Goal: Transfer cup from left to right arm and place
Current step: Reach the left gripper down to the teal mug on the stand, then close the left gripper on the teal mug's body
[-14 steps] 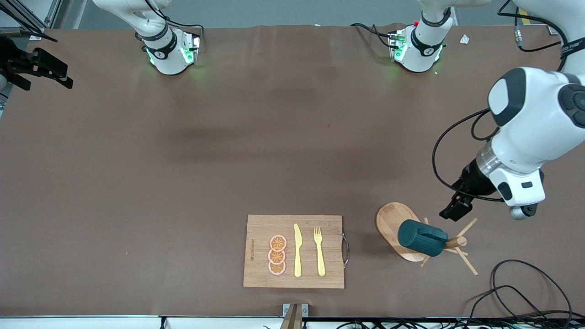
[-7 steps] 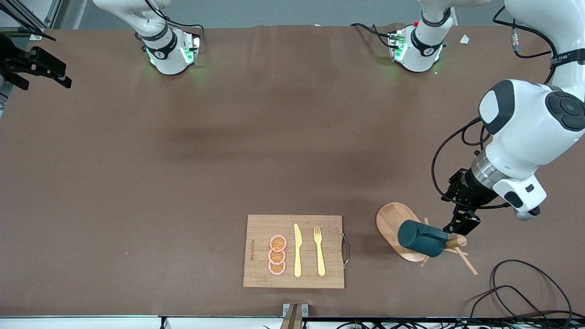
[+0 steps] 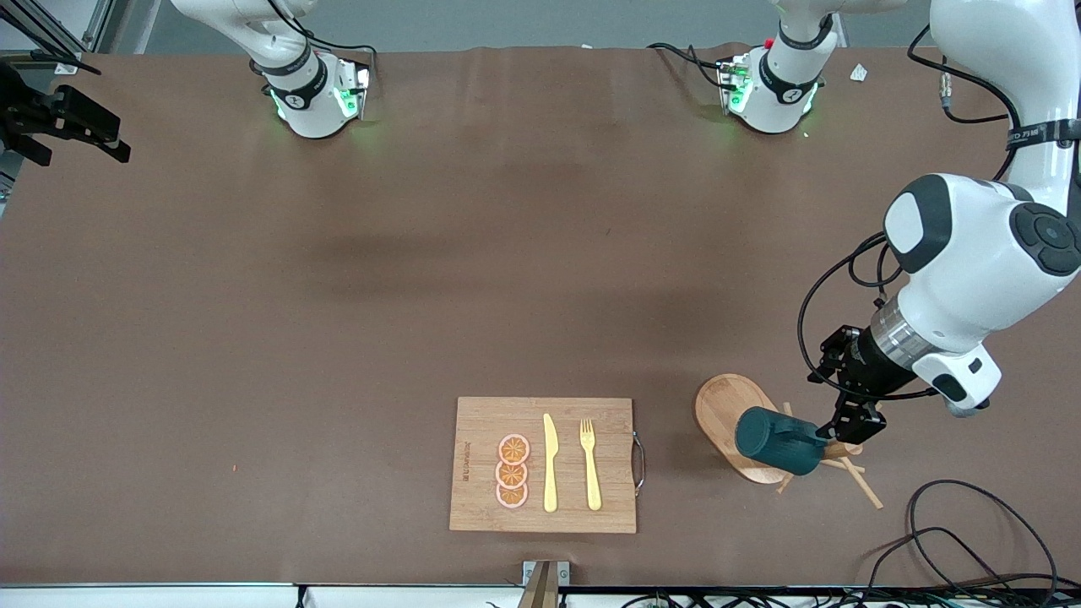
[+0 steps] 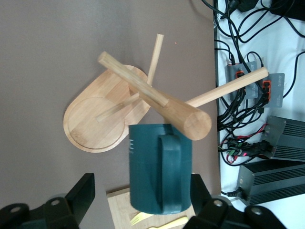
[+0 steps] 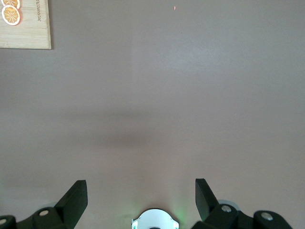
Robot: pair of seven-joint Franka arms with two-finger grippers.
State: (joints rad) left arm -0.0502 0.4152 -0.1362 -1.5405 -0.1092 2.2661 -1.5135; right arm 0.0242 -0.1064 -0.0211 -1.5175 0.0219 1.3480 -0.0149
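Front view: the cup (image 3: 779,441) hangs tilted on a wooden mug tree (image 3: 743,426) whose oval base rests on the table (image 3: 338,295) close to the edge nearest the camera, toward the left arm's end. The left gripper (image 3: 853,422) is over the pegs of the mug tree, just beside the cup's mouth end; no contact with the cup is visible. A cutting board (image 3: 542,464) lies near the middle of that same edge and carries three orange slices (image 3: 512,471), a yellow knife (image 3: 550,463) and a yellow fork (image 3: 590,463). The right gripper (image 3: 59,127) waits over the table's edge at the right arm's end. Left wrist view: the left gripper's fingers (image 4: 83,193) are spread wide, one on each side of the cup (image 4: 159,174), not touching it; the cup's handle faces the camera. Right wrist view: the right gripper (image 5: 140,198) has its fingers spread wide and holds nothing, over bare table (image 5: 167,95).
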